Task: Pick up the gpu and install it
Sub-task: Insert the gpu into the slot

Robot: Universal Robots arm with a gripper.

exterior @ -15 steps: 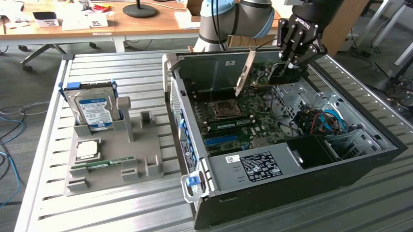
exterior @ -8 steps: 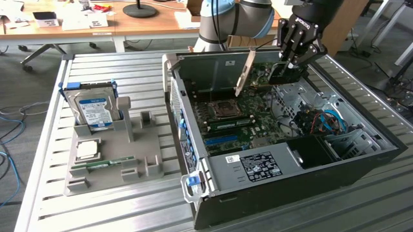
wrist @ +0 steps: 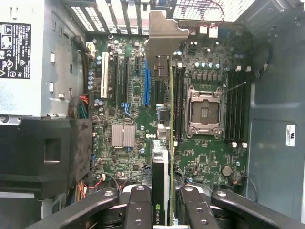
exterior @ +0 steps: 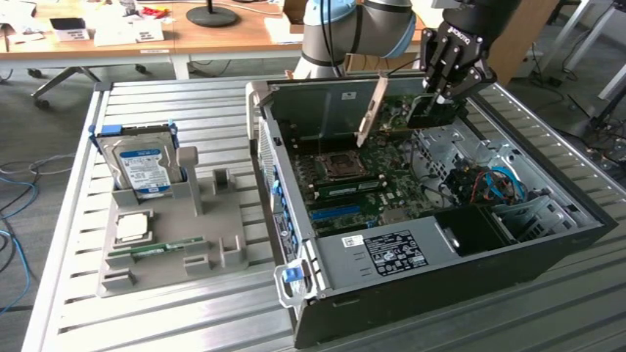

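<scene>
My gripper (exterior: 445, 94) is shut on the gpu (exterior: 426, 117), which I hold upright inside the open computer case (exterior: 440, 293), above the motherboard (exterior: 357, 183). Its silver end bracket (exterior: 370, 110) points toward the case's rear wall. The wrist view shows the gpu (wrist: 164, 157) edge-on, a thin green card with a black cooler, clamped between the two black fingers (wrist: 140, 205). Its bracket (wrist: 164, 33) reaches toward the rear slot openings. The card hangs over the expansion slots beside a blue slot (wrist: 147, 86). Whether its lower edge touches a slot is hidden.
A CPU socket (wrist: 205, 112) and memory slots lie to one side of the card, the power supply (wrist: 28, 57) and cables to the other. At the exterior view's left, a grey fixture (exterior: 210, 220) holds a hard drive (exterior: 142, 165) and a RAM stick (exterior: 157, 249).
</scene>
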